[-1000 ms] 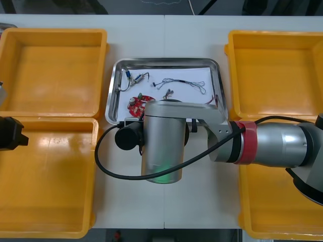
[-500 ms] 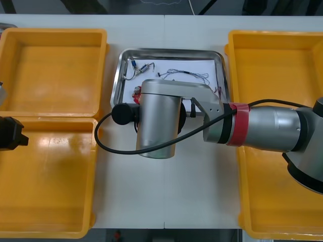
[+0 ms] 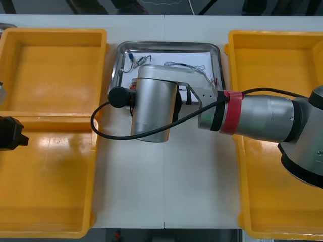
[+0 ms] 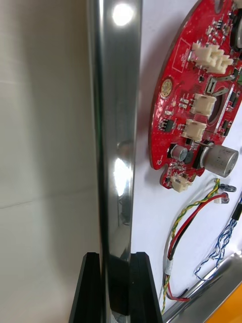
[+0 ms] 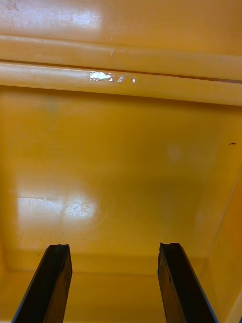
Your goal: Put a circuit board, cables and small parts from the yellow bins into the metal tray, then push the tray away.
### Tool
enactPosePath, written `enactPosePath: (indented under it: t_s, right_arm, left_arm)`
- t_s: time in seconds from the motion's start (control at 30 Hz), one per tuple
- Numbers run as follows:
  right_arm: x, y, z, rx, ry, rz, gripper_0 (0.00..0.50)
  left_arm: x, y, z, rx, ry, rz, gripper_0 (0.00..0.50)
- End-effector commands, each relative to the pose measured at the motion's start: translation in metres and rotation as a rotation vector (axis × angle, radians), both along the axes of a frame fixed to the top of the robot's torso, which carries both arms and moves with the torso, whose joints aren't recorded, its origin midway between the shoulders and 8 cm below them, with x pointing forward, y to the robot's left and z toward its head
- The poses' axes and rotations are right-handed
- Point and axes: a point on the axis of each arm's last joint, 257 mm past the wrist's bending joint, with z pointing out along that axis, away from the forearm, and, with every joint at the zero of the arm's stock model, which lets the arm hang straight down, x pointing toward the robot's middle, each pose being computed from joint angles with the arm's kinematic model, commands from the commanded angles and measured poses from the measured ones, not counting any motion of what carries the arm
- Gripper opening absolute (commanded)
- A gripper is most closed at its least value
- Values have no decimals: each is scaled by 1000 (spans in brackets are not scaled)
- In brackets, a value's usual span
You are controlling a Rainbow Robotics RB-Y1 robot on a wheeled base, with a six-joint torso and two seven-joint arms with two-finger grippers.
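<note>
Right now the right gripper is pinching the rim of the metal tray on the robot's side. Its two black fingers sit one on each side of the shiny rim. Only the thin metal between them keeps them apart.

Inside the tray, on its white floor, lies a round red circuit board, close to the pinched rim. A red and yellow cable lies just past the board. A twisted blue and white cable lies right beside that one.

From above, the right arm reaches across the light table, and its big silver wrist covers the near part of the tray. The tray sits between the two far yellow bins.

The left gripper hangs over the near yellow bin on the robot's left side. Its fingers stand wide apart and hold nothing, with the bin's floor under them.
</note>
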Motion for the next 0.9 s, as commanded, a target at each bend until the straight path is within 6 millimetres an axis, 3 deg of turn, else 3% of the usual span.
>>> enactPosePath:
  t_s: [0.03,0.57,0.9]
  right_arm:
    - [12,31,36,26,-50,60,0]
    - [49,48,54,55,-100,98,0]
    - [75,44,63,52,-133,117,0]
  left_arm:
    - [-1,13,14,50,-31,-22,500]
    - [-1,13,14,50,-31,-22,500]
    - [-1,13,14,50,-31,-22,500]
